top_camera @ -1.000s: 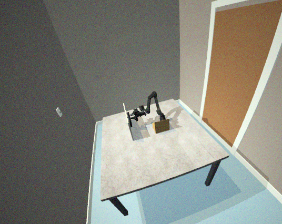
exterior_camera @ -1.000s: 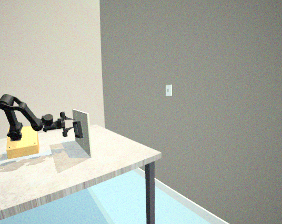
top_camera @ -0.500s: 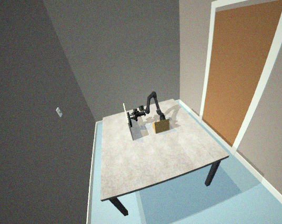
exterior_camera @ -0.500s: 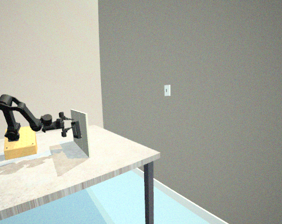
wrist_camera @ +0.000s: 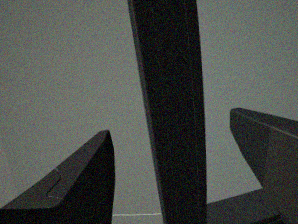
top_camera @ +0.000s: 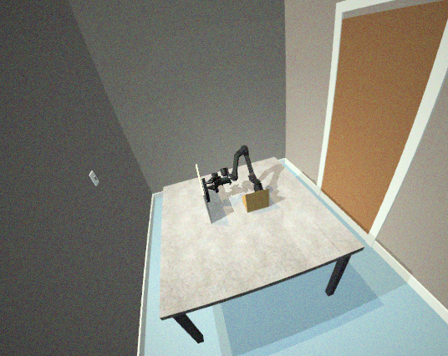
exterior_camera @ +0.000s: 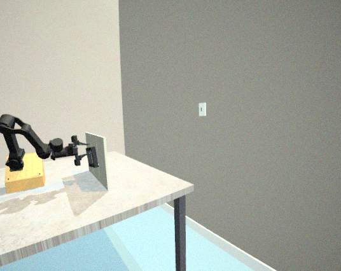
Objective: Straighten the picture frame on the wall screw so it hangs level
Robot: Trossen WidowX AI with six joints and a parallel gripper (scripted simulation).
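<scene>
The dark picture frame (top_camera: 206,193) (exterior_camera: 96,160) (wrist_camera: 170,50) hangs on the near face of an upright thin panel (exterior_camera: 102,159). In the wrist view one side bar runs top to bottom, its top leaning left, and part of the bottom bar shows at the lower right, rising to the right. The frame looks tilted there; the amount is hard to judge in the top and exterior views. My gripper (top_camera: 209,183) (exterior_camera: 88,149) (wrist_camera: 171,129) is open, one finger on each side of that bar, with gaps on both sides. The screw and notched strip are hidden.
The arm stands on a yellow block (top_camera: 258,201) (exterior_camera: 25,184) on the table (top_camera: 237,255) (exterior_camera: 149,186), a short way from the panel. Shadows of arm and panel fall on the table top. A white wall plate (top_camera: 94,178) (exterior_camera: 202,109) is on the room wall, away from the arm.
</scene>
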